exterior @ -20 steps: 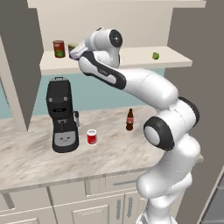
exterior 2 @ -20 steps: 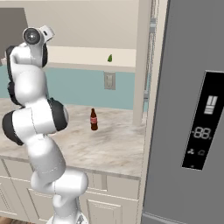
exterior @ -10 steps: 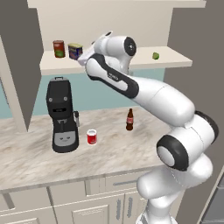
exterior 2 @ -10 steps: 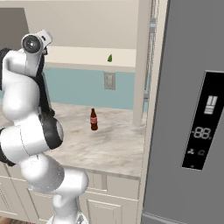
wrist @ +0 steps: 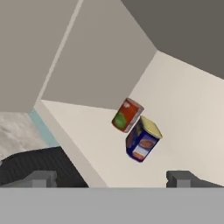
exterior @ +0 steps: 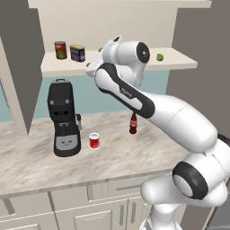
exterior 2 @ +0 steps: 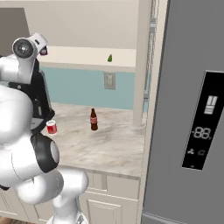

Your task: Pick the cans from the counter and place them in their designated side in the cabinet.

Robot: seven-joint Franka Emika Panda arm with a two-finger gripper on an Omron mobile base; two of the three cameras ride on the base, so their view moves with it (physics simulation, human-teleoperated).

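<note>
We see the blue can (exterior: 77, 53) up on the cabinet (exterior: 179, 59) shelf, upper left. Our gripper (wrist: 111, 178) is wide open, holding nothing. The red can (exterior: 94, 140) sits mid-left.

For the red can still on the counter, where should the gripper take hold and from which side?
Grip the red can around its round body, fingers on opposite sides. It stands upright, so a descent from above or an approach from the counter's front edge likely suits best. The coffee machine stands close on one side, so that side looks cramped; the side toward the brown bottle is freer. The gripper is open near the shelf.
</note>
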